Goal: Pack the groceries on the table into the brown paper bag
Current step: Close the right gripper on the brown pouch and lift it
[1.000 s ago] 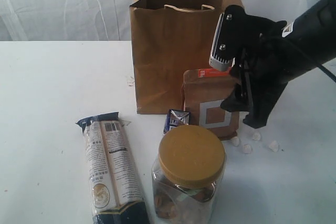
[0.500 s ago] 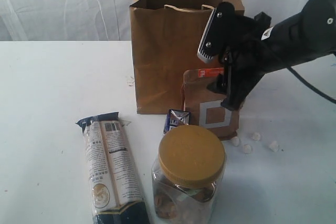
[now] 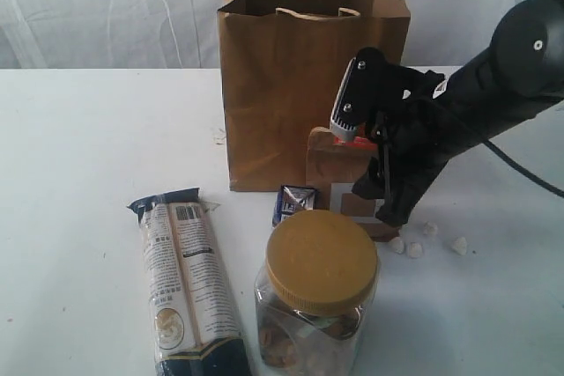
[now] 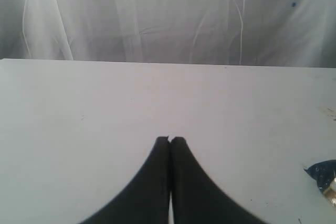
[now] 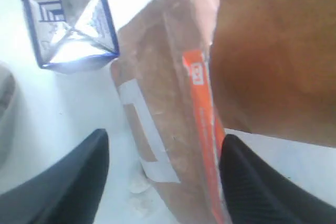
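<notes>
The brown paper bag (image 3: 300,85) stands upright and open at the back of the table (image 3: 88,147). In front of it stands the brown pouch with its orange label (image 3: 339,160) (image 5: 168,103). My right gripper (image 3: 381,193) (image 5: 165,137) is open and straddles the pouch from above. One finger lies against the orange-edged side, the other stands apart from it. The small blue-white carton (image 3: 295,202) (image 5: 71,27) sits beside the pouch. The yellow-lidded jar (image 3: 317,297) and the long cream-black packet (image 3: 185,283) are at the front. My left gripper (image 4: 170,139) is shut and empty over bare table.
A few small white bits (image 3: 414,248) lie on the table right of the pouch. The bag's wall rises directly behind the pouch. One end of the dark packet (image 4: 323,174) shows at the edge of the left wrist view. White curtain hangs behind the table.
My right gripper has come down and leftward from beside the bag onto the pouch, and its jaws have narrowed somewhat. The pouch has turned and tilted. The left gripper has not moved.
</notes>
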Tool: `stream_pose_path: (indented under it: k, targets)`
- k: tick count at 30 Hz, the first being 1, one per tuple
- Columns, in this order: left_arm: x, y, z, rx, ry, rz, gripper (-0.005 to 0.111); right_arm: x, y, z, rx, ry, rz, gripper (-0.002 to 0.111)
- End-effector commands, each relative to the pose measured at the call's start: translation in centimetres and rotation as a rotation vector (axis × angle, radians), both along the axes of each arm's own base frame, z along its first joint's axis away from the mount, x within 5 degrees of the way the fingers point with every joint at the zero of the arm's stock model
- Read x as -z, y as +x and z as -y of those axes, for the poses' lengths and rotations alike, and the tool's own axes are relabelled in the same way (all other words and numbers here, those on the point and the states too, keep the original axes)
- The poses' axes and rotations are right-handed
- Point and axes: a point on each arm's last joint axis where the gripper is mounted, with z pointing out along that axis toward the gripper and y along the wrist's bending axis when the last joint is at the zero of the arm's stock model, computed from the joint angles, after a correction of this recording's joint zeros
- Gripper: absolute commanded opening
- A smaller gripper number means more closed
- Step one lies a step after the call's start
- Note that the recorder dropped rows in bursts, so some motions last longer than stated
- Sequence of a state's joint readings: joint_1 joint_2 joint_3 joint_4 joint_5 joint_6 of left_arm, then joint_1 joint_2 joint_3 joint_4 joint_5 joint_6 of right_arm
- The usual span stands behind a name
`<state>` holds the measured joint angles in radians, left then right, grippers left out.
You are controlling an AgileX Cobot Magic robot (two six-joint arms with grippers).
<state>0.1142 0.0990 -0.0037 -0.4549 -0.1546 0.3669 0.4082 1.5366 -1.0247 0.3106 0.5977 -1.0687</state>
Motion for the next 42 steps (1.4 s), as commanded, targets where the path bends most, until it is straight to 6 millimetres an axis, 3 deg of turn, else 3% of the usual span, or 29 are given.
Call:
stream_pose_path:
  k: [1, 3, 9, 18, 24, 32, 35, 37, 41, 42]
  targets:
    - [0.1, 0.0, 0.0, 0.006, -0.015, 0.006, 0.000, -0.6, -0.2, -0.1, 0.012, 0.033, 0.019, 0.056]
    - [0.1, 0.0, 0.0, 0.006, -0.015, 0.006, 0.000, -0.7, 0.3, 0.0, 0.029, 0.041, 0.064, 0.057]
    - [0.1, 0.0, 0.0, 0.006, -0.015, 0.006, 0.000, 0.5, 1.2, -0.2, 0.079, 0.044, 0.052, 0.075]
    - [0.1, 0.0, 0.0, 0.006, -0.015, 0.006, 0.000, 1.3, 1.8, -0.1, 0.074, 0.003, 0.079, 0.075]
    - [0.1, 0.0, 0.0, 0.006, -0.015, 0.006, 0.000, 3.2, 2.3, -0.4, 0.190, 0.050, -0.025, 0.075]
    - [0.1, 0.0, 0.0, 0.006, -0.015, 0.006, 0.000, 5.5, 2.8, -0.6, 0.198, 0.018, -0.093, 0.075]
    - [0.1, 0.0, 0.0, 0.006, -0.015, 0.006, 0.000, 5.9, 2.7, -0.6, 0.216, 0.020, -0.124, 0.064]
    - [0.1, 0.0, 0.0, 0.006, -0.015, 0.006, 0.000, 5.9, 2.7, -0.6, 0.235, 0.029, -0.135, 0.048]
    - [0.1, 0.0, 0.0, 0.006, -0.015, 0.006, 0.000, 4.8, 2.7, -0.6, 0.241, 0.054, -0.086, 0.003]
    - [0.1, 0.0, 0.0, 0.006, -0.015, 0.006, 0.000, 4.5, 2.7, -0.6, 0.241, 0.061, -0.073, 0.000]
